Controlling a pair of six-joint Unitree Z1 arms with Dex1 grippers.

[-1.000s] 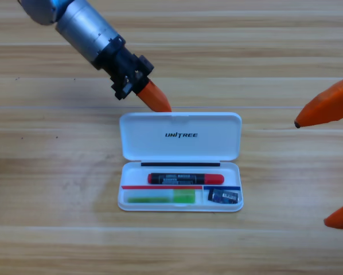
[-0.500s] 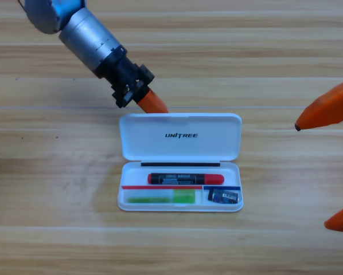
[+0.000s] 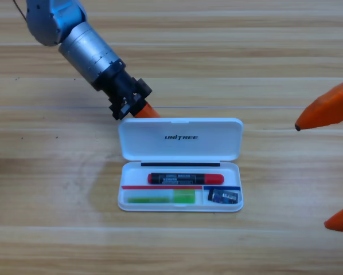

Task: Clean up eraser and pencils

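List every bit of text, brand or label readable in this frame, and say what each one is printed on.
"UNITREE": on the inside of the open lid of the white case.
Small print on the black pencil: too small to read.
Label on the eraser: too small to read.
Green pencil: no text visible.
Left gripper, at the lid's top left edge, and right gripper, at the picture's right edge: no text visible.

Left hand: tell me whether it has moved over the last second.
Yes. The left hand has dropped toward the white case, its orange tip now tucked behind the lid's rear edge; the lid edge has tipped slightly forward.
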